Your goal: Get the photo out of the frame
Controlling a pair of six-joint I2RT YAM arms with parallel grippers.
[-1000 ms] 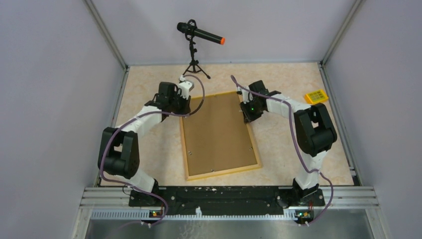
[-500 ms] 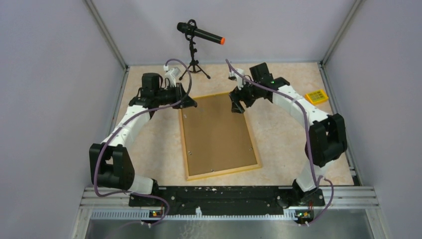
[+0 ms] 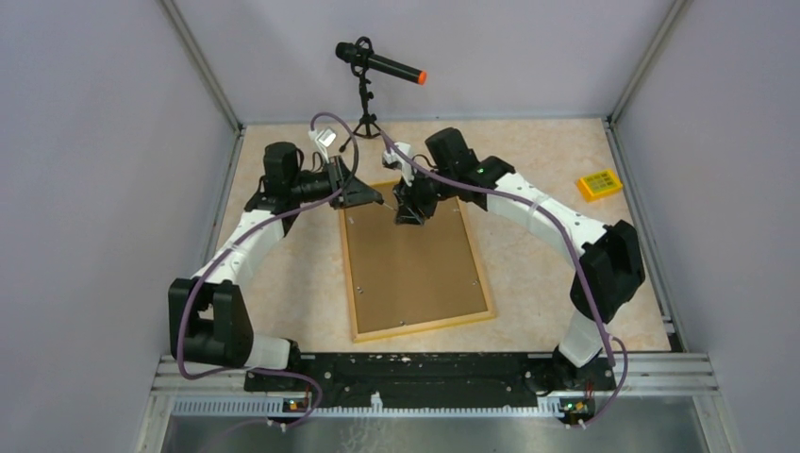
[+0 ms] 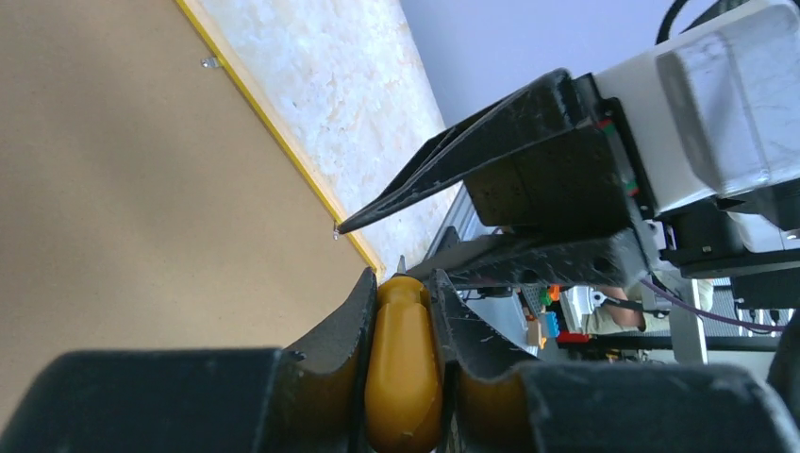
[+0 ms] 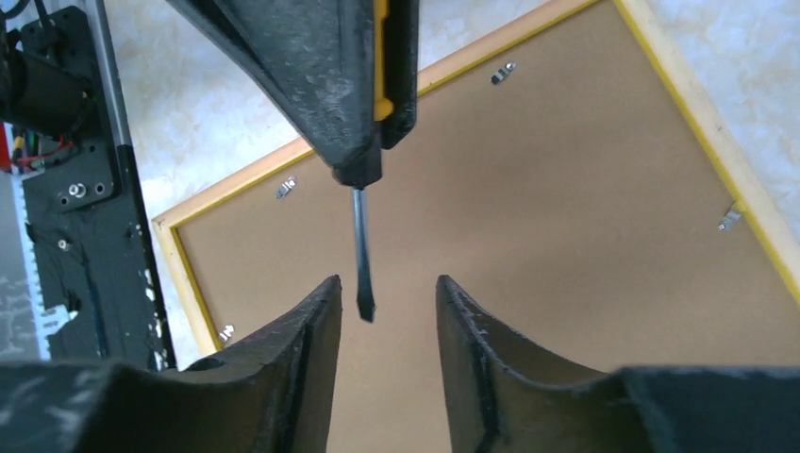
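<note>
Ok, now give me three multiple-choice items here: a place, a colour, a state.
1. Relative to the large wood-edged picture frame, the small yellow block lies: A) on it; B) to its right; C) to its left.
2. The handle of the metal-shafted screwdriver held in the left gripper is: A) amber-yellow; B) blue; C) white.
3. The frame lies: A) brown fibreboard back up; B) picture side up; C) upright.
Key: B, it sits apart near the right wall; A, plain in the left wrist view; A, the metal clips show.
</note>
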